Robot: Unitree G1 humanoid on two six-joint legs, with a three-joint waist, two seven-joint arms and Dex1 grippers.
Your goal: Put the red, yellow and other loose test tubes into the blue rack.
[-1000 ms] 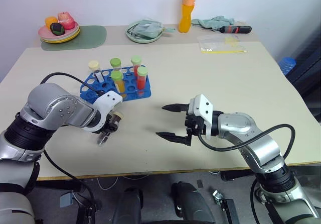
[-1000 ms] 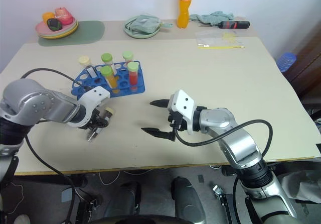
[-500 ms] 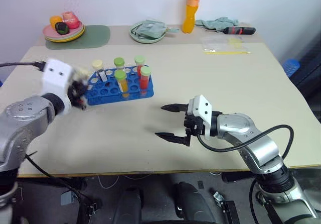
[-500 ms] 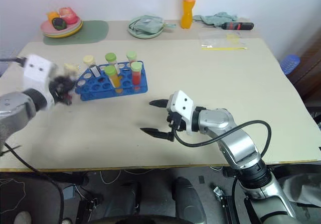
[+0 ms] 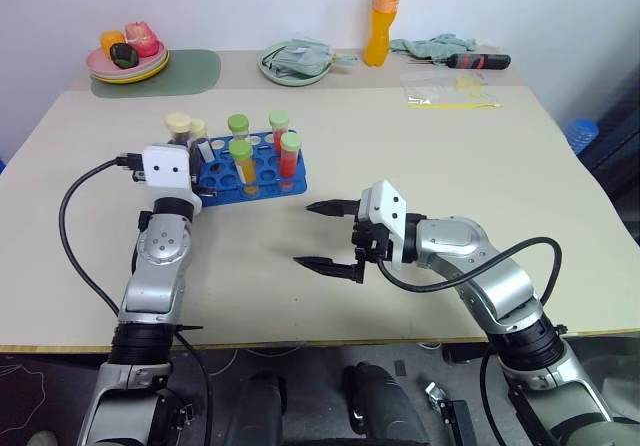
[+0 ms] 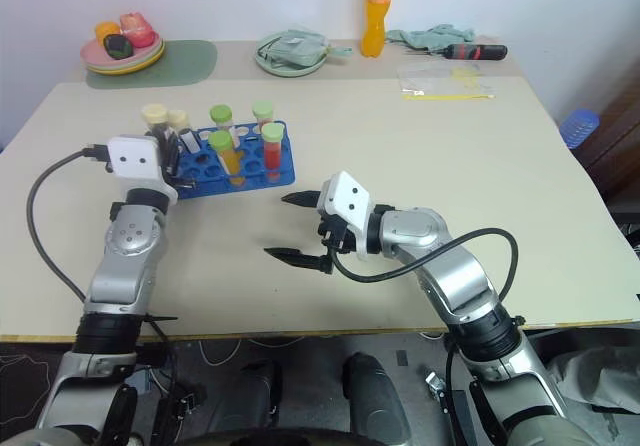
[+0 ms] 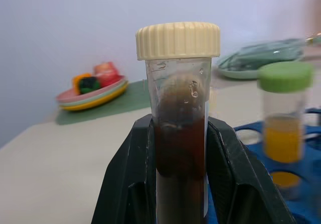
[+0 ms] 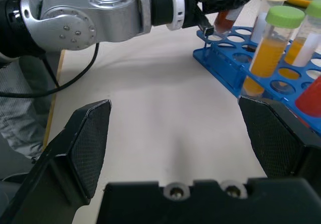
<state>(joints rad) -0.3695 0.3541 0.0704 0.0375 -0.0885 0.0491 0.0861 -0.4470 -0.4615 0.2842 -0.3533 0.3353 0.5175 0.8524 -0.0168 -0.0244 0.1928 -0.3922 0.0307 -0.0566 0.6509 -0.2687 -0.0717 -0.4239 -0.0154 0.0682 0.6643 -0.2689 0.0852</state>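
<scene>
Right, nearest me my right gripper (image 5: 325,234) hangs over bare table (image 5: 450,156) with its two fingers spread wide and nothing between them. My left gripper (image 7: 178,148) is clamped on one cream-capped tube (image 7: 178,108) of dark brown liquid, upright at the near-left end of the blue rack (image 5: 255,174). I count five tubes standing in the rack: four green-capped, one cream-capped (image 5: 197,131). Some of their lower ends show below the holes. Farther back: one plate of fruit (image 5: 127,58), one orange bottle (image 5: 378,18), its top cut off.
</scene>
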